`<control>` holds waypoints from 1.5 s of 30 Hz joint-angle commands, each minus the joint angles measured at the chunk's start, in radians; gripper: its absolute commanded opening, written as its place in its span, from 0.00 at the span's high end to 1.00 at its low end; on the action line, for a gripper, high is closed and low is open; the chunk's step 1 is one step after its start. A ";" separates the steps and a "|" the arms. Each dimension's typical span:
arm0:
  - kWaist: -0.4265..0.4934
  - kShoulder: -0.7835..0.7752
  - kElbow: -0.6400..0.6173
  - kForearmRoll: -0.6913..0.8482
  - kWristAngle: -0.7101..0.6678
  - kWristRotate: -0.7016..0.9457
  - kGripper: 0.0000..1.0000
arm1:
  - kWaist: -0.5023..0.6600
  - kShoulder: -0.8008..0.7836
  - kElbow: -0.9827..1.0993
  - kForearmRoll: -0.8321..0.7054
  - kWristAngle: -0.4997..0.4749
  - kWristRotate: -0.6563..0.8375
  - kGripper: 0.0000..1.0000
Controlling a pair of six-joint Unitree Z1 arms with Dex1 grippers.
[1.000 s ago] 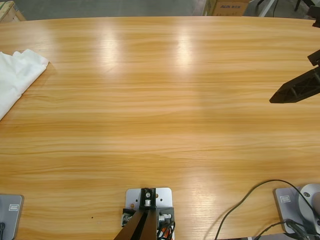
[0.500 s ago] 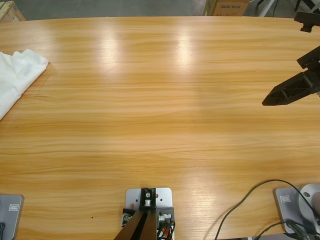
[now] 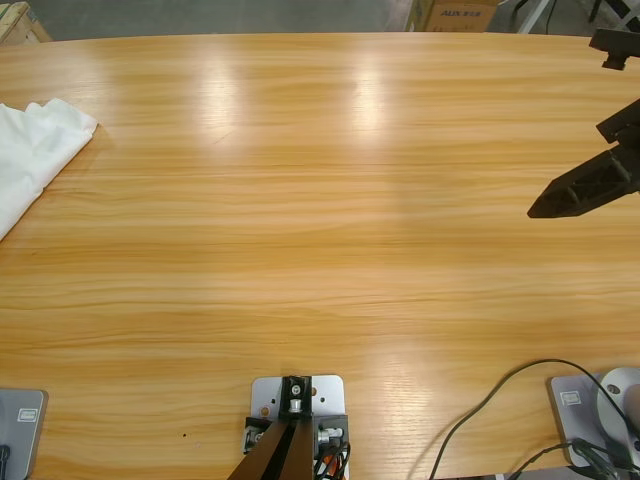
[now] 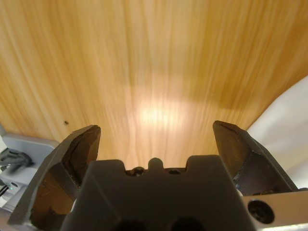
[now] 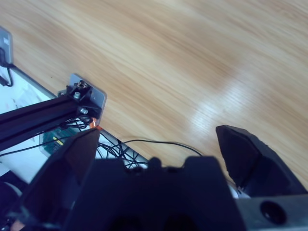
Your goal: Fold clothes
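The white clothes point(image 3: 30, 150) lie crumpled at the table's left edge in the high view, partly cut off by the picture. A white patch of the clothes point(image 4: 284, 120) also shows at the right edge of the left wrist view. My left gripper point(image 4: 156, 127) is open over bare wood, holds nothing, and is not seen in the high view. From the right edge of the high view my right gripper point(image 3: 540, 208) comes in, far from the clothes. In its wrist view the right gripper point(image 5: 159, 131) is open and empty high above bare wood.
The long wooden table point(image 3: 320, 230) stretches between the clothes and my right gripper. A black cable point(image 3: 490, 400) curls on the table at the lower right. A cardboard box point(image 3: 455, 14) stands beyond the far edge.
My right gripper has crept a little to the left and slightly down in the high view. The clothes have not moved.
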 commanded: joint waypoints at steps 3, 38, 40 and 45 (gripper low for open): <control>0.007 0.140 -0.081 -0.005 0.047 0.038 0.10 | 0.016 -0.006 -0.002 0.043 0.020 -0.017 0.00; -0.404 0.115 -0.484 0.253 -0.023 0.117 0.11 | 0.026 0.004 -0.045 0.070 0.024 -0.020 0.00; -0.429 0.123 -0.469 0.206 -0.038 0.119 0.11 | 0.026 -0.002 -0.044 0.071 0.023 -0.021 0.00; -0.363 0.169 -0.420 0.096 -0.085 0.146 0.13 | 0.026 -0.017 -0.038 0.071 0.023 -0.021 0.00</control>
